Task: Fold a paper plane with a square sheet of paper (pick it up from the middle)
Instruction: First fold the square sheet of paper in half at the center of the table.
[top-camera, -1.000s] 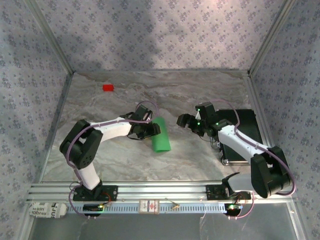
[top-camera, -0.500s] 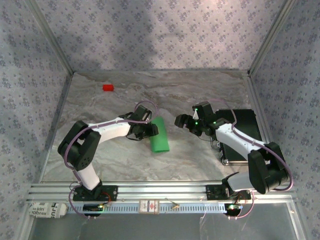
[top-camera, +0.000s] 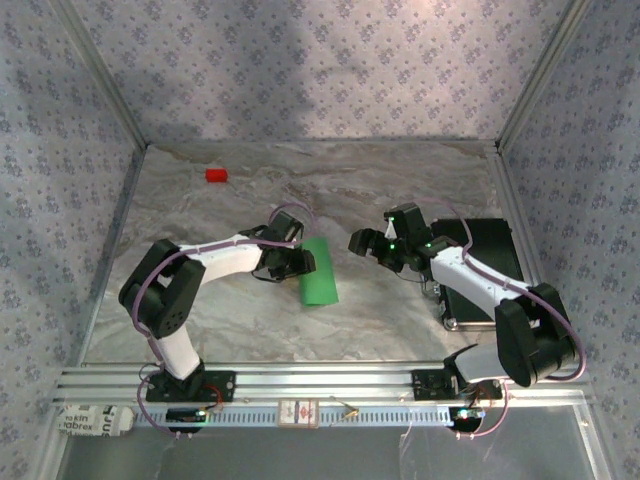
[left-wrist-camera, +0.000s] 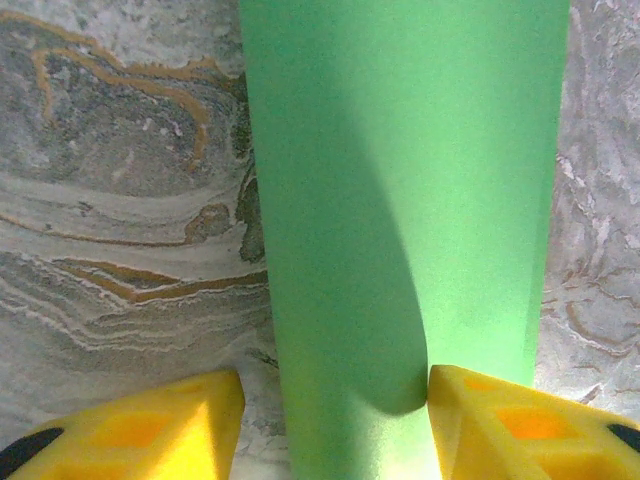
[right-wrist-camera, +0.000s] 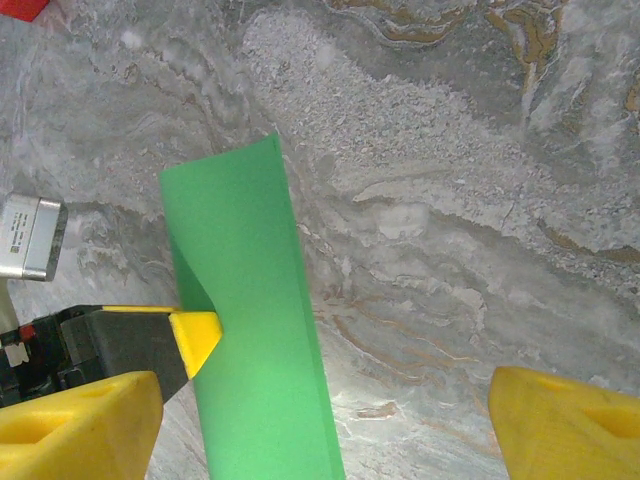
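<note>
1. Left gripper (top-camera: 301, 262), jaws half-parted, straddles the green paper sheet (top-camera: 319, 270) at mid-table; one yellow finger (left-wrist-camera: 505, 420) touches its edge; whether it truly pinches cannot be told.
2. The sheet, thin and matte, folded to a long strip, runs roughly near-to-far.
3. Right gripper (top-camera: 361, 242), wide open and empty, hovers near the strip's right side; the left arm is nearer.
4. Marbled table (top-camera: 400, 180); small red block (top-camera: 216, 175) far left, well apart.

Soft, even light falls from overhead on the bench (top-camera: 250, 190), with no glare. A dim grey patch darkens the back wall (top-camera: 290, 50) above its far edge. The overhead view is slightly grainy. In the left wrist view a curved shadow crosses the square sheet of paper (left-wrist-camera: 400, 150), and the left pincer (left-wrist-camera: 335, 425) looks blurred at the bottom edge.
</note>
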